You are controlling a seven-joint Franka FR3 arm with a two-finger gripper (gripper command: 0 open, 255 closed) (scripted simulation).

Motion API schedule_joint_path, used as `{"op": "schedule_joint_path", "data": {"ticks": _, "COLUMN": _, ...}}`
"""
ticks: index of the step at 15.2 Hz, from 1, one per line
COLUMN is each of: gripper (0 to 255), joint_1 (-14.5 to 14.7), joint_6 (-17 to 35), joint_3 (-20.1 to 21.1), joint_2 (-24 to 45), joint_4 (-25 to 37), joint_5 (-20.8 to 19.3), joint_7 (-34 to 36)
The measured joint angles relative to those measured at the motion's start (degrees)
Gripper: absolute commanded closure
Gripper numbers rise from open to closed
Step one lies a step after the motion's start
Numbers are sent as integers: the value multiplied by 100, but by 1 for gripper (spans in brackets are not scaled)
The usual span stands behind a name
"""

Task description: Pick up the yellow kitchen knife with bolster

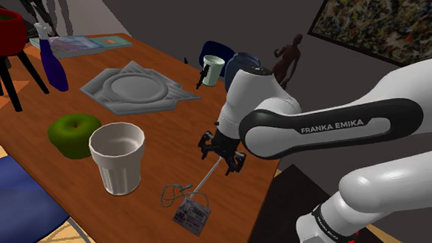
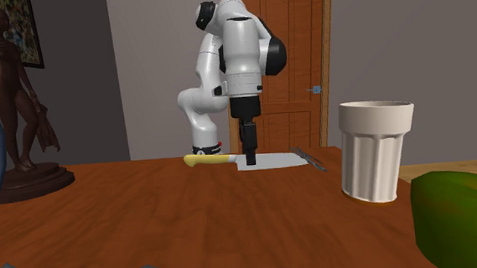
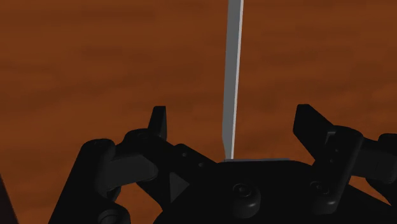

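Note:
The knife lies on the brown wooden table (image 2: 149, 217); its yellow handle (image 2: 203, 160) joins a broad grey blade (image 2: 273, 160). From the shoulder camera the blade (image 1: 204, 178) is a thin grey line running away from the hand. My black gripper (image 2: 249, 150) hangs straight down over the blade, close to the handle end. In the wrist view the blade (image 3: 233, 76) appears edge-on and runs out from between the two fingers (image 3: 158, 121), which stand wide apart and do not touch it. My gripper (image 1: 223, 151) is open and holds nothing.
A white ribbed cup (image 1: 117, 157) and a green apple-like object (image 1: 73, 133) stand near the blade's far end. Farther off are a grey tray (image 1: 136, 86), a purple bottle (image 1: 54, 67), a small mug (image 1: 213, 68) and a brown statuette (image 2: 17, 107). A small wired gadget (image 1: 190, 212) lies by the table edge.

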Motion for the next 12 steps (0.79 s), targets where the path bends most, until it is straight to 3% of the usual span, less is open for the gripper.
{"op": "schedule_joint_path", "data": {"ticks": 1, "gripper": 0, "joint_1": -5, "joint_6": 50, "joint_3": 22, "joint_2": 20, "joint_4": -32, "joint_5": 4, "joint_7": 2}}
{"op": "schedule_joint_path", "data": {"ticks": 2, "gripper": 255, "joint_1": -16, "joint_6": 89, "joint_3": 45, "joint_2": 42, "joint_4": -48, "joint_5": 0, "joint_7": 10}}
{"op": "schedule_joint_path", "data": {"ticks": 12, "gripper": 255, "joint_1": -32, "joint_6": 127, "joint_3": 68, "joint_2": 68, "joint_4": -60, "joint_5": -9, "joint_7": 16}}
